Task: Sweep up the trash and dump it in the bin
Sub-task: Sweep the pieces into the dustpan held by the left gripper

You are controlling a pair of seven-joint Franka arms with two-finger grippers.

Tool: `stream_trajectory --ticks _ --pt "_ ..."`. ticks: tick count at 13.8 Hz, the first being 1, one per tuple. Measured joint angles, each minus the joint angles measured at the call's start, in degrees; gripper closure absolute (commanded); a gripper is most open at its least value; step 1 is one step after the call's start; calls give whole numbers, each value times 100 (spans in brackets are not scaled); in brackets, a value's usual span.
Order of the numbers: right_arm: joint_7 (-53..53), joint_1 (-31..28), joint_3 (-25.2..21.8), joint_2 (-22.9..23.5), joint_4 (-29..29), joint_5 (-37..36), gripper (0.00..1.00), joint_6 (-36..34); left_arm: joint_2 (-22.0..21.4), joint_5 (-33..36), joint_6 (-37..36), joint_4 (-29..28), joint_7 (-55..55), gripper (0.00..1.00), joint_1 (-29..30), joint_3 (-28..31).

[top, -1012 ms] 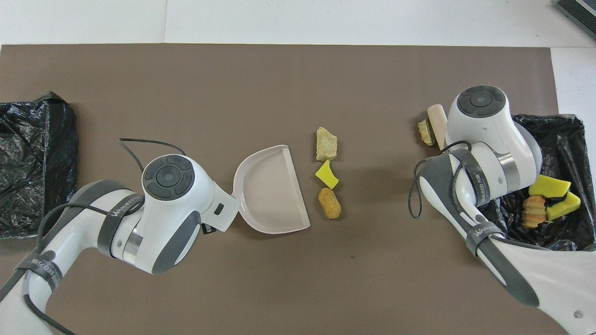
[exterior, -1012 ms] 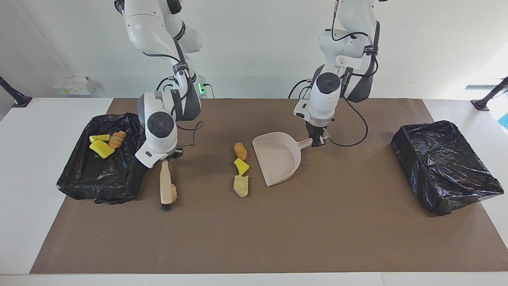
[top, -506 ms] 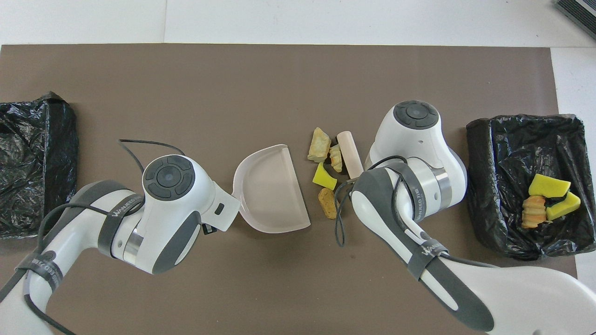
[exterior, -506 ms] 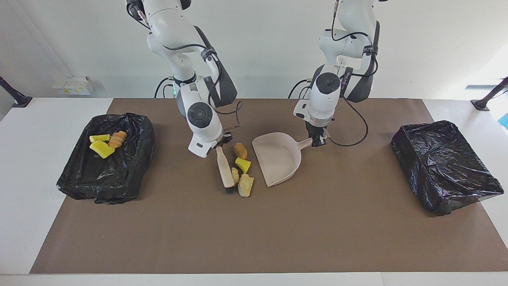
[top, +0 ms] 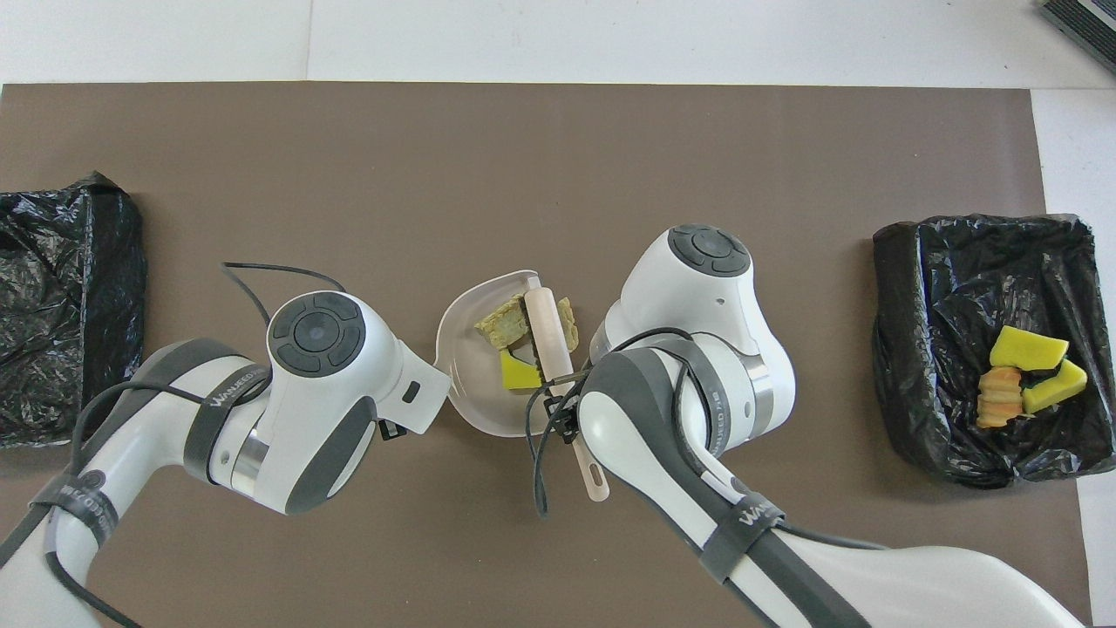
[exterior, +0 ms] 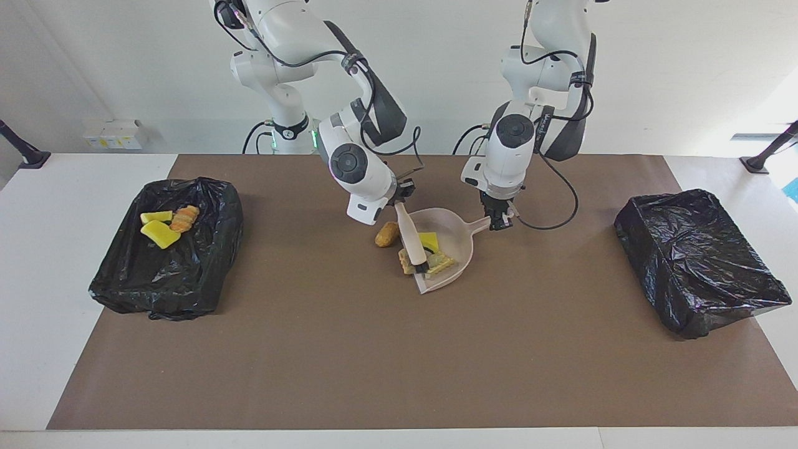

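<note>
The brush (exterior: 411, 242), clenched in the right gripper (exterior: 399, 201), has been swept onto the dustpan (exterior: 464, 234) gripped by the left gripper (exterior: 497, 221). Two trash (exterior: 440, 262) bits now lie inside, a tan chunk (exterior: 406, 262) at the lip; the orange-brown lump (exterior: 386, 234) is left outside, so another stroke seems needed

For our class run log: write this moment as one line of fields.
left gripper: shut on dustpan handle | right gripper: shut on brush, sweeping | in pan: yellow wedge, tan chunk | bun: outside

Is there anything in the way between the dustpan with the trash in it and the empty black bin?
Nothing visible is. Only bare brown mat lies between the dustpan, held by the left pincer, and the empty black bin at the left arm's end of the table.
</note>
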Motion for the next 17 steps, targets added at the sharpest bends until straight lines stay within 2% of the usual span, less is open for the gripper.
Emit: stream_trajectory --ticks 2,4,6,8,10,12,14,17 --pt "311 55 6 -118 114 25 100 -99 -4 0 54 -31 0 100 0 1" --pt "588 -51 -56 -454 200 -68 100 -600 -15 0 82 -53 0 100 0 4" --pt "944 -302 -88 -878 146 -826 100 -1175 -21 0 96 -65 0 100 0 4" --pt "1109 -498 -99 -1175 -329 -1588 100 -1204 -23 0 101 -69 0 100 0 4" --pt "1218 -655 -105 -1241 -1133 -1900 100 -687 -25 0 103 -70 29 100 0 3" --pt "1363 -606 -64 -1139 -1571 -1914 100 -229 -24 1 124 -72 163 100 -7 2" --pt "1365 -297 -33 -987 -1635 -1796 100 155 -24 1 134 -75 342 100 -62 0" --pt "1213 144 8 -799 -1603 -948 100 877 -25 7 136 -80 520 100 -138 -5"
